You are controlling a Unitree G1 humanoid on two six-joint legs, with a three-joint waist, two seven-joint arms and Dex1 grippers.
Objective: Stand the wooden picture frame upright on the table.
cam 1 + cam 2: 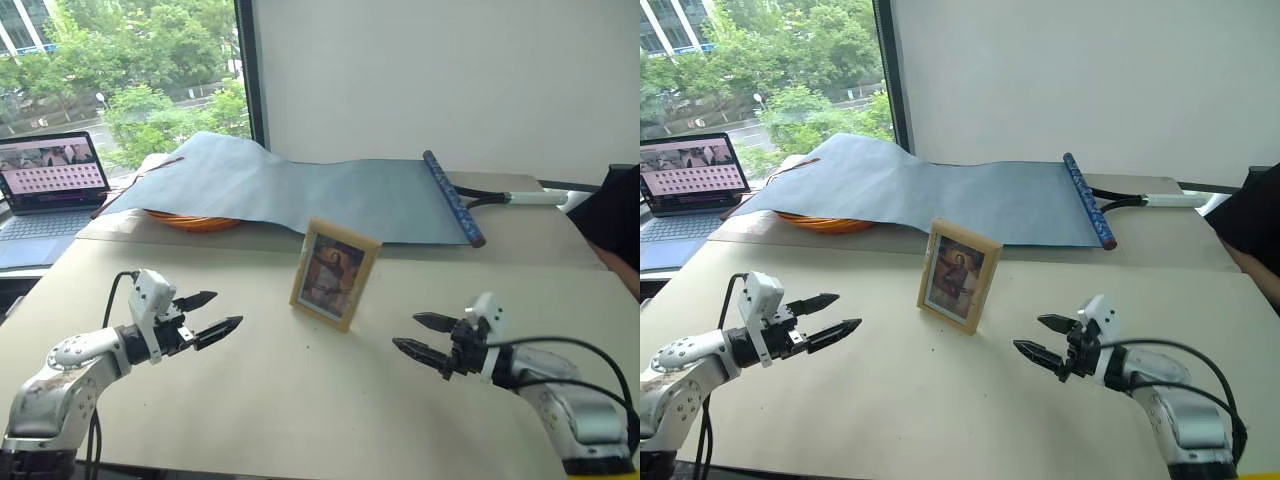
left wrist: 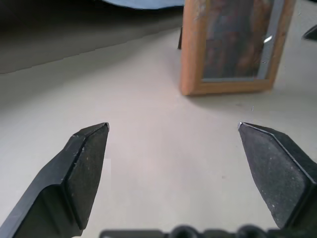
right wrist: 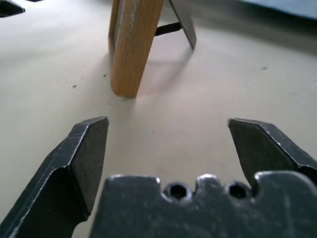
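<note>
On the near part of the table [image 1: 300,400] you have both grippers hovering low, each with its two black fingers spread wide and nothing between them. Your left gripper [image 1: 213,314] sits to the left of the picture frame [image 1: 334,273] and points toward it from well apart; in the left wrist view its fingertips [image 2: 94,148] frame bare cream tabletop, with the frame's lower front corner beyond them. Your right gripper [image 1: 420,335] mirrors it on the other side — also empty, also clear of the frame, its tips aimed inward at the frame's edge. From the right wrist view you can see the frame edge-on: the light wood side rests on the table and a dark easel flap [image 3: 182,22] angles out behind it with a thin strut across, so the frame stands upright on its own, leaning back slightly. Its front, showing a colourful portrait, faces you and is turned a little to your left. Neither gripper touches it. Farther back, a blue-grey cloth [image 1: 300,190] lies draped over something orange [image 1: 195,221], with a dark blue rod [image 1: 452,196] along its right edge. At the far left an open laptop [image 1: 50,180] shows a lit screen — and a person's dark sleeve [image 1: 615,220] enters at the right edge.
</note>
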